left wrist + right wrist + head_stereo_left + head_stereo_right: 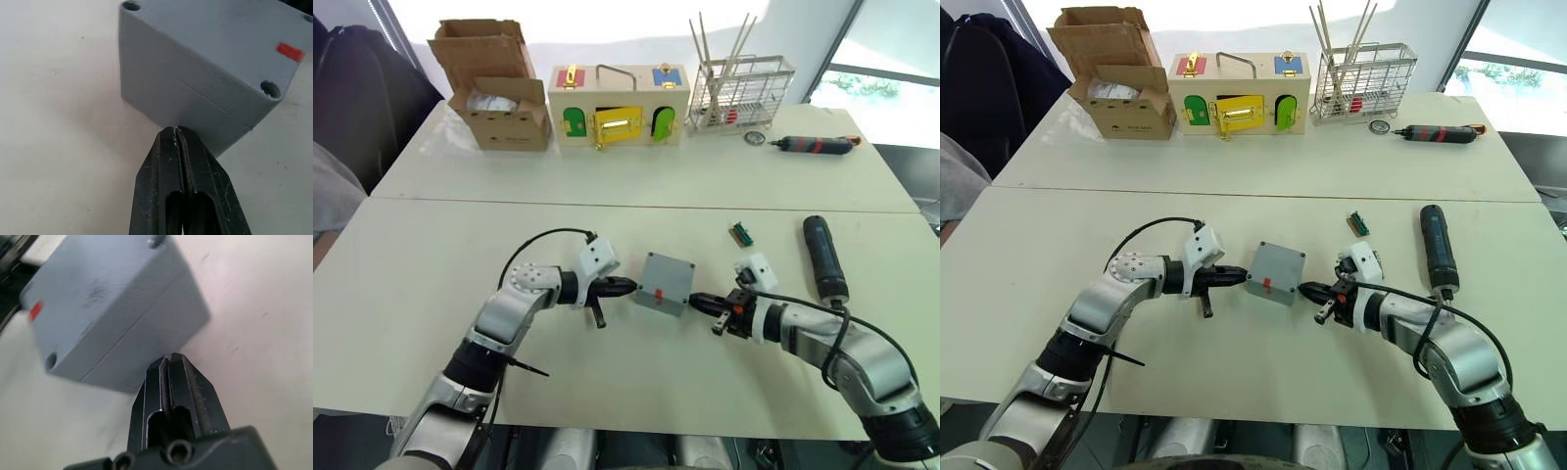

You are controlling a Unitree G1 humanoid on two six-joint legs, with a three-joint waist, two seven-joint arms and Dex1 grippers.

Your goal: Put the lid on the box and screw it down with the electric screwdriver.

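Closed right claw [171,363] touches the box [112,308].

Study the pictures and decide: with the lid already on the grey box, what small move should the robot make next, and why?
Probably move the right hand off toward the electric screwdriver. The lid already sits on the box, its seam showing in the wrist views, and both hands, the left hand included, are shut with their tips at the box's opposite sides. The screwdriver lies untouched on the table to the right.

We see box [666,282]: matt grey plastic, smooth. Table [431,294]: matt, pale. Rack [741,93]: shiny wire metal.
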